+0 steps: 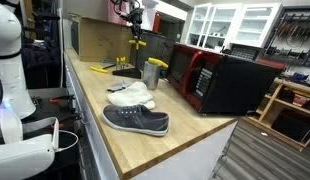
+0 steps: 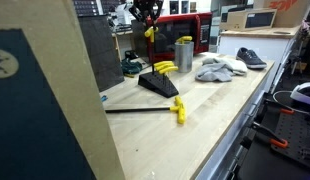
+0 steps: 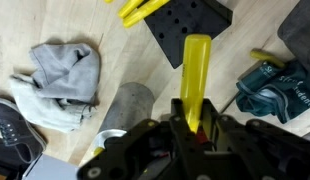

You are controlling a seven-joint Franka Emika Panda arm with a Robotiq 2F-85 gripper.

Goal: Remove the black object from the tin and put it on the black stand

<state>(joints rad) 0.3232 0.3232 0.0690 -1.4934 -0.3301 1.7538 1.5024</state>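
Tool gripping the black object in the air, clear of the tin.

Wrist view: tool [image 3: 192, 128] jaws are pinched narrow on the black object [image 3: 195, 70], whose yellow part sticks out toward 12 o'clock. The black stand [image 3: 190, 25] lies at 12 o'clock from the tool and the tin [image 3: 130, 105] at 9 o'clock. A grey cloth [image 3: 65, 75] is at 10 o'clock from the tin. In an exterior view the arm [image 1: 127, 8] comes down from above with the wrist pointing down. The object hangs over the desk [image 1: 185, 135], its shaft reaching down to the stand, clear of the tin.
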